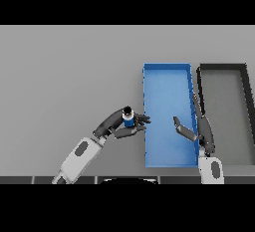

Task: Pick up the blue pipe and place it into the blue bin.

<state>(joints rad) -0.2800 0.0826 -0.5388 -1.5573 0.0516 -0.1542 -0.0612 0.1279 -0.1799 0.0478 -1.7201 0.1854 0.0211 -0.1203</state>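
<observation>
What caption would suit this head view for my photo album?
Left hand carries the blue pipe to the blue bin's edge; right hand hovers open over it.

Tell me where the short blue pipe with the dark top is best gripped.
Around its blue middle, from the side. The short blue pipe stands upright, dark end up, so its round wall suits curled fingers. The left hand already holds it that way, beside the blue bin.

Bench (pixel 64 71): plain grey, matte top, evenly lit, without hard shadows. Fills the view from far edge to near edge. Along the near edge runs a dark strip with pale seams.
</observation>
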